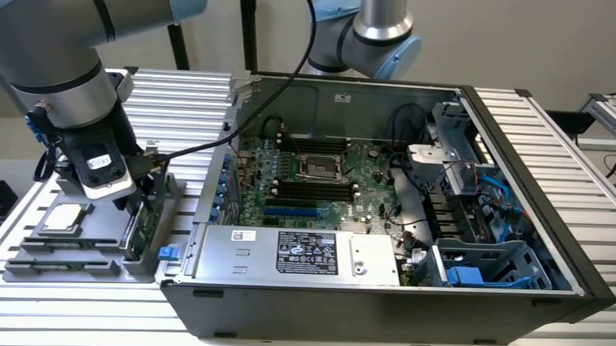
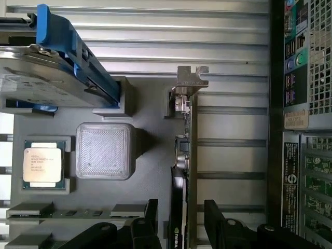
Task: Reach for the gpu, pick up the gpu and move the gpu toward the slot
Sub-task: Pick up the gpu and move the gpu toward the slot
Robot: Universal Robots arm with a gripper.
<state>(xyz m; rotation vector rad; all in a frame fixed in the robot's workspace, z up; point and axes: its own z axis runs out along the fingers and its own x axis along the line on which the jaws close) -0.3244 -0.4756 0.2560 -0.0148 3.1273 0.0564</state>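
Note:
The gpu (image 2: 191,155) is a thin green card standing on edge in a slot of the grey tray (image 2: 150,155), with its silver bracket (image 2: 191,78) at the far end from my wrist. My gripper (image 2: 181,220) is open and straddles the card's near end, one black finger (image 2: 152,215) on each side with a small gap to the card. In the exterior view my gripper (image 1: 143,196) hangs low over the tray (image 1: 58,268) at the exterior view's left, just above the gpu (image 1: 143,232). A blue slot (image 1: 288,213) lies on the motherboard inside the open computer case (image 1: 385,303).
A silver hard drive with blue rails (image 2: 41,67), a square silver chip (image 2: 42,165) and a grey ribbed block (image 2: 104,151) share the tray. The case wall (image 2: 275,104) stands close beside the gpu. A silver power supply (image 1: 298,252) fills the case's front.

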